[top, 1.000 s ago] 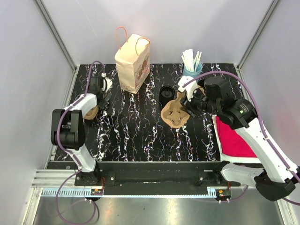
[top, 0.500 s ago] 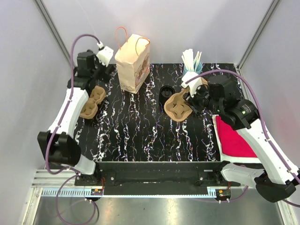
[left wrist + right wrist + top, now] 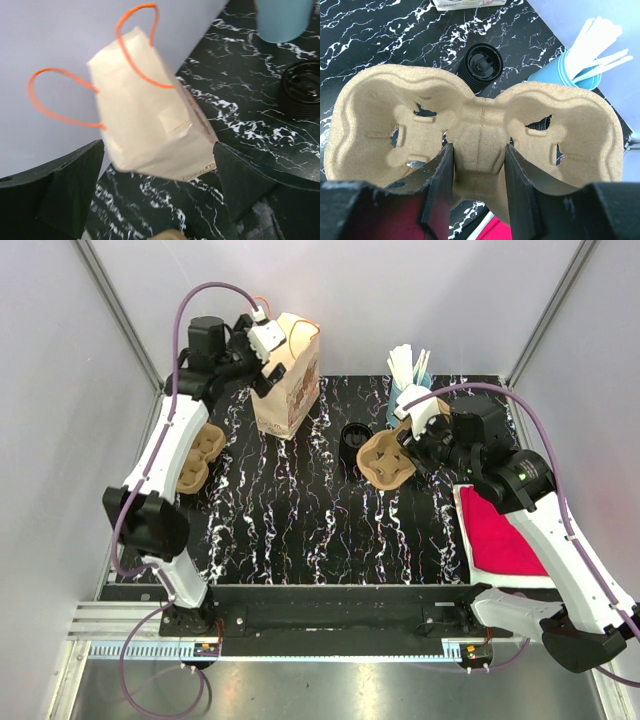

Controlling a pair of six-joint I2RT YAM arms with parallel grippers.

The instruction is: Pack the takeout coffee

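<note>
Carrier [image 3: 477, 117] sits clamped in right gripper [image 3: 477, 155]

Pulp cup carrier [image 3: 480, 130] held aloft, paper bag [image 3: 287, 375] upright, black-lidded cup [image 3: 354, 438] standing.

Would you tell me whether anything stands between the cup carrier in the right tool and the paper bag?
Only the black cup stands on the table between the cup carrier and the paper bag, close beside the carrier. The open left tool hovers by the bag's top.

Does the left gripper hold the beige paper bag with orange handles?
No, the left gripper is open, the bag standing beyond it.
</note>
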